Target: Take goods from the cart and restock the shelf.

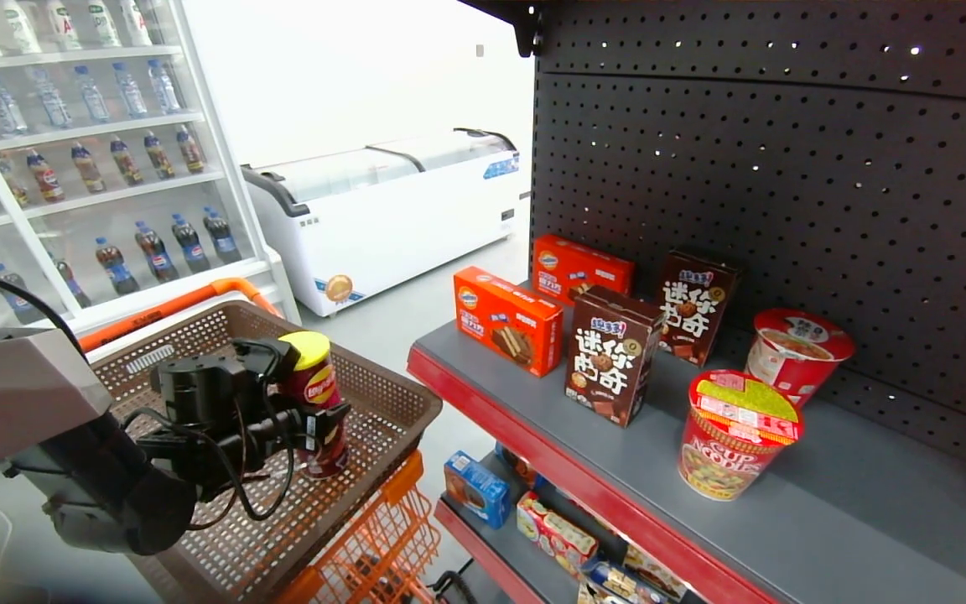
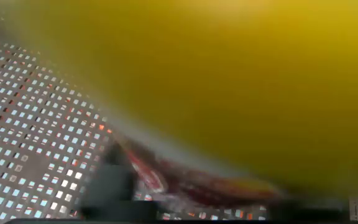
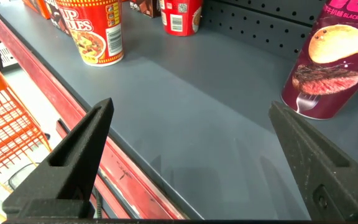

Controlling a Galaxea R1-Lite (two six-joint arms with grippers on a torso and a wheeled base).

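Grasping a yellow-lidded cylindrical can (image 1: 319,382), left hand (image 1: 311,411) clenches; right hand (image 3: 191,109) gapes.

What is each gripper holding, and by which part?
The left gripper grips the yellow-lidded chips can around its body, below the lid. The right gripper is open and empty.

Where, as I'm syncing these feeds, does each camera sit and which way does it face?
Head: on the robot's head, facing down at basket and shelf; left gripper holds a can.
Left wrist: on the left arm, against the can's yellow lid, basket mesh beyond.
Right wrist: on the right arm, facing along the shelf toward a noodle cup; right gripper open in front.
Shared: head and left wrist both show can, basket.
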